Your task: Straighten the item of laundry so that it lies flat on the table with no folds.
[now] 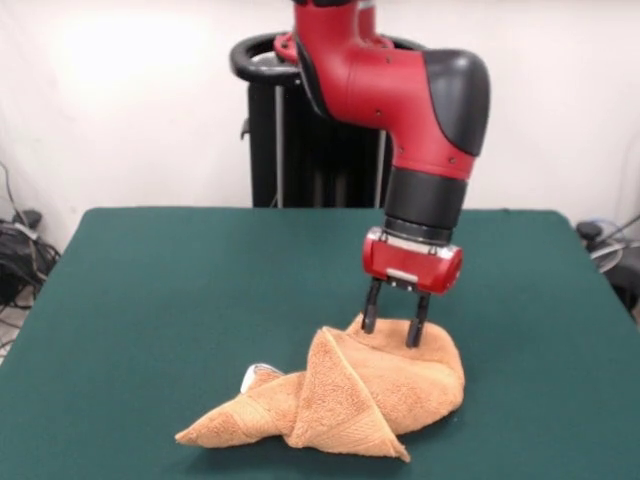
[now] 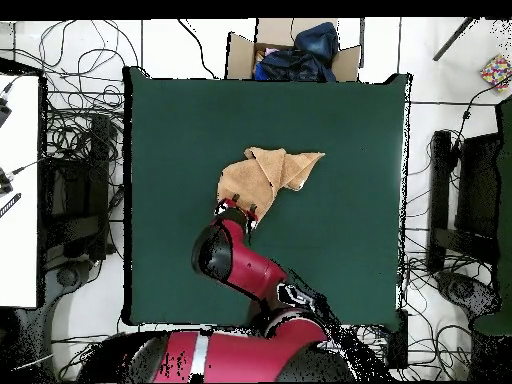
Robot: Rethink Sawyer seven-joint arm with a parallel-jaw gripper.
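Green felt worktop [image 1: 160, 290] fills most of both views, with a white wall and the black pedestal behind the arm, and cables all over the floor around it.

So the gripper [image 1: 392, 328] is sitting right at the top of the towel [image 1: 350, 395], fingers spread apart with nothing clamped between them, tips touching or just about touching the terry on the high rounded hump. Everything else of the towel is below and toward the camera side of the gripper: a folded-over triangular flap just beneath it, then a twisted tail trailing off to one side, with the little white tag [image 1: 251, 378] poking out near that twist. Overhead shows the same thing, the towel [image 2: 268, 172] bunched up just past the gripper, roughly mid-table.

My guess is the step here is picking a layer to pull open. To do that well, I'd pinch only the top fold, not the whole hump, lift just enough to free it, then drag away from the twisted end so the flap unrolls instead of bunching more.
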